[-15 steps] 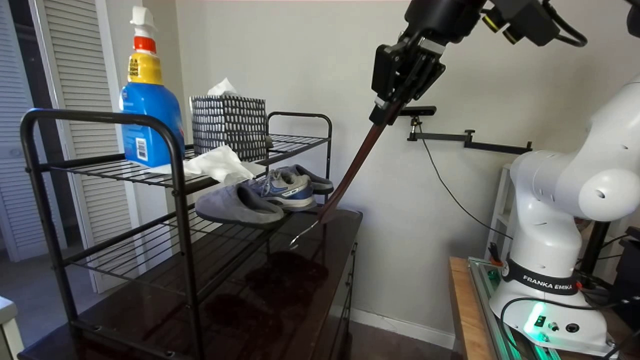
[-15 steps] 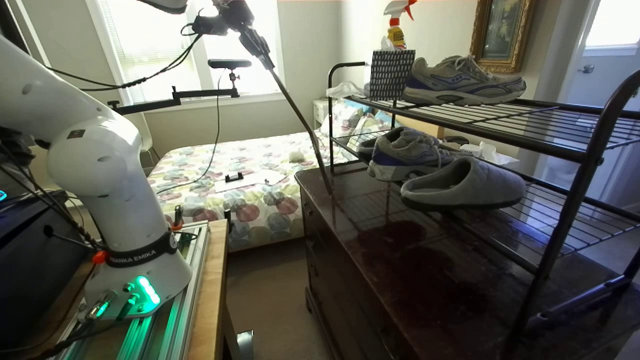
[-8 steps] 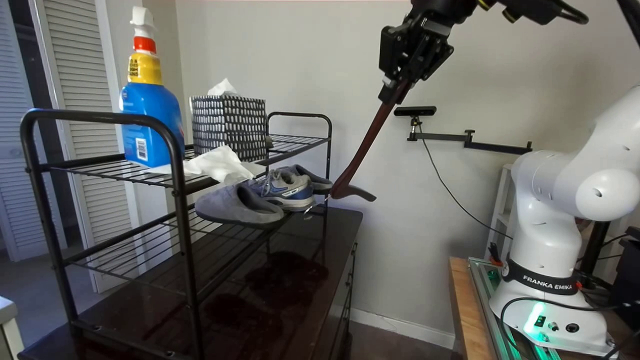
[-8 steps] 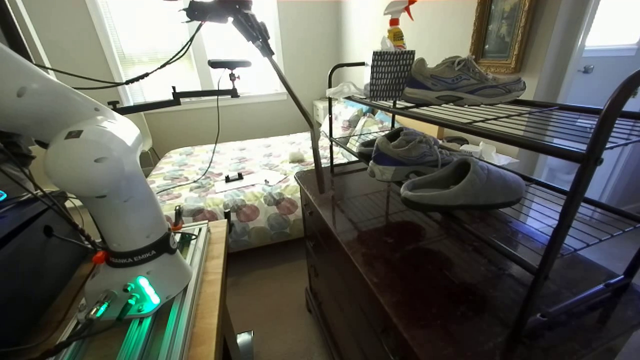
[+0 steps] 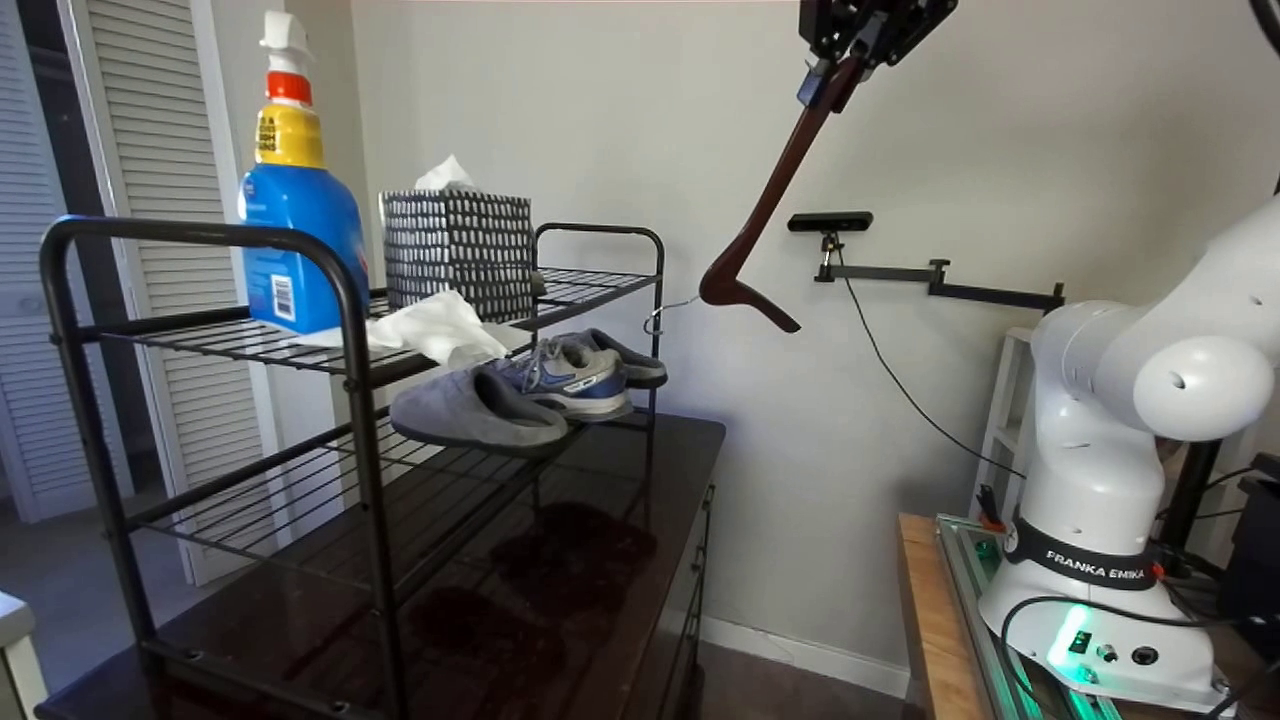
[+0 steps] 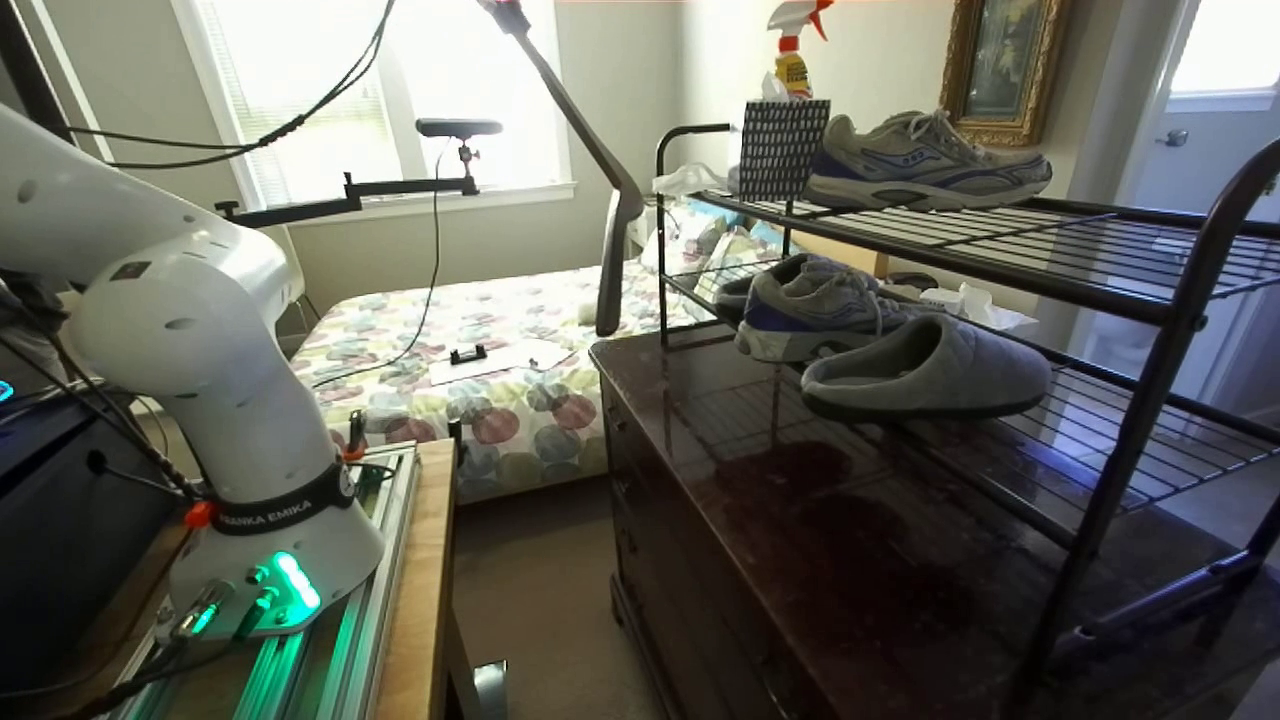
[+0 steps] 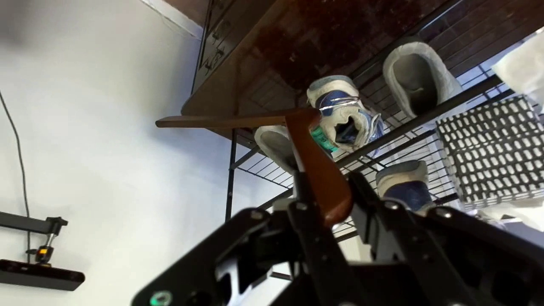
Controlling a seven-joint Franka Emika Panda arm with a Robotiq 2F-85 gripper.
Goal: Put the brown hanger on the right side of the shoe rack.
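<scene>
End effector point(image 7: 330, 183) holds hanger point(image 5: 772, 190) higher, seemingly beside rack point(image 5: 364, 430).

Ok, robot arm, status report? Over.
Black mechanical gripper: closed on slim reddish-brown wooden hanger. Hanger aloft, not on black metal shoe rack. Soft grey slippers aboard, possibly in the way.
</scene>
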